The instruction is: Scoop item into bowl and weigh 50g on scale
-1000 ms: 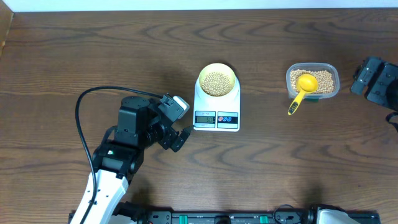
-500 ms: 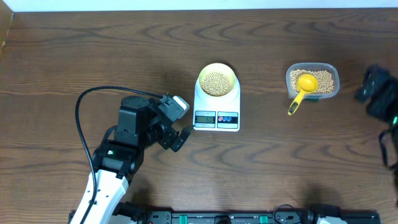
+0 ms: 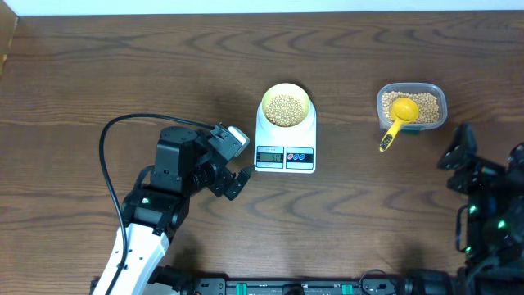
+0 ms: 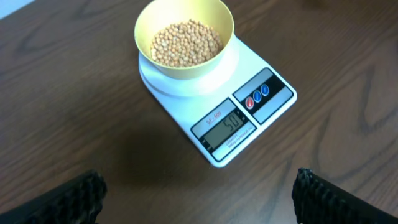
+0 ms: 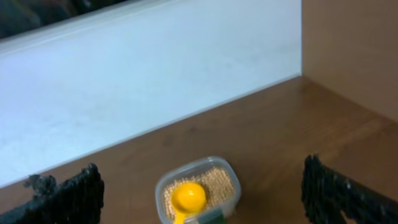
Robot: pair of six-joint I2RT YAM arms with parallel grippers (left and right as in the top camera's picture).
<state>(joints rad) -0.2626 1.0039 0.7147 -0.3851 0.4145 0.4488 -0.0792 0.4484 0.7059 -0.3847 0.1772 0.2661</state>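
The pale-yellow bowl (image 3: 286,92) stands on the white scale (image 3: 285,141) at the table's middle, holding tan beans (image 3: 285,109). In the left wrist view the bowl (image 4: 144,30), its beans (image 4: 186,43) and the scale (image 4: 273,102) show, and the display (image 4: 225,124) reads about 50. My left gripper (image 3: 238,161) is open and empty just left of the scale's front, with its fingers at the bottom corners of the left wrist view (image 4: 199,199). My right gripper (image 3: 488,162) is open and empty at the front right, as its wrist view shows (image 5: 205,196).
A clear plastic tub (image 3: 440,92) of beans stands right of the scale, with a yellow long-handled scoop (image 3: 399,115) resting in it; both show in the right wrist view, tub (image 5: 227,171), scoop (image 5: 188,198). A white wall (image 5: 155,81) runs along the table's far edge.
My right arm has moved from the far right edge, level with the tub, down toward the front right of the table. The left arm, bowl, scale and scoop have not moved.
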